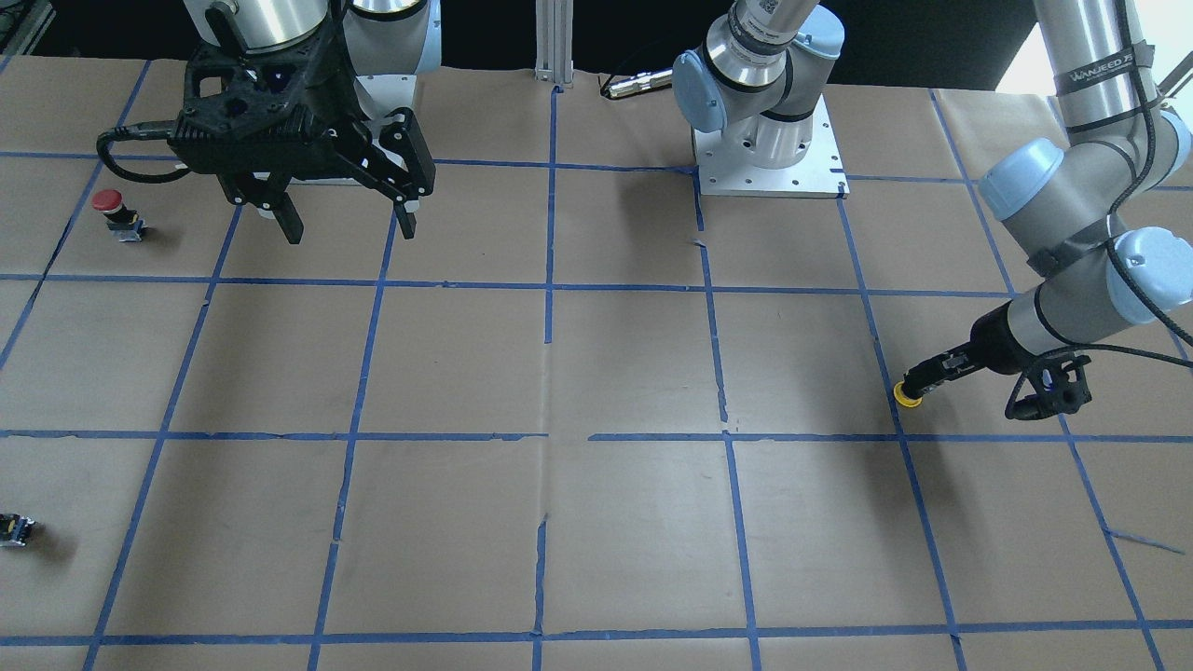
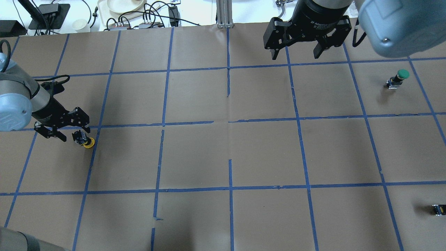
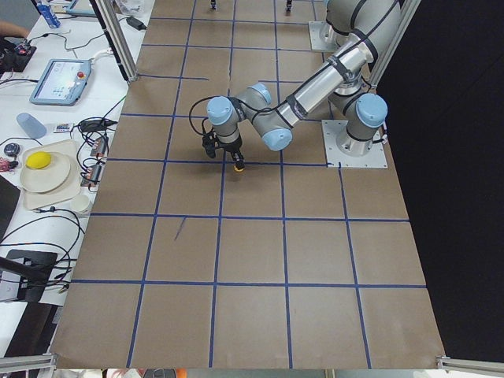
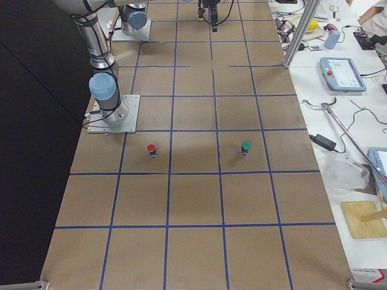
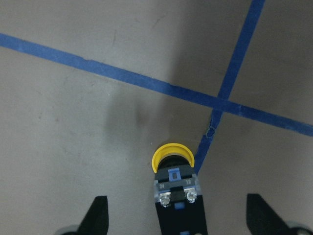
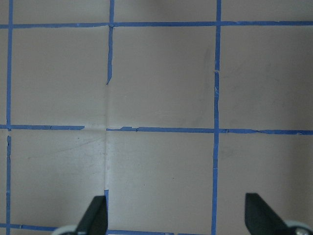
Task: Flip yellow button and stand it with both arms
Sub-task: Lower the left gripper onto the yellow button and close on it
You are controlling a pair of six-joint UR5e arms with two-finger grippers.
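yellow button (image 5: 177, 186) between released left fingers (image 5: 98, 218), body cut off below, seemingly untouched, right fingers (image 6: 95, 215) released

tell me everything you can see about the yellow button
The yellow button has a round yellow cap on a grey and blue block with two screws, then a black body. It sits between the wide-open fingers of the left gripper, neither touching it, cap pointing away from the wrist, by a blue tape crossing on the brown table.
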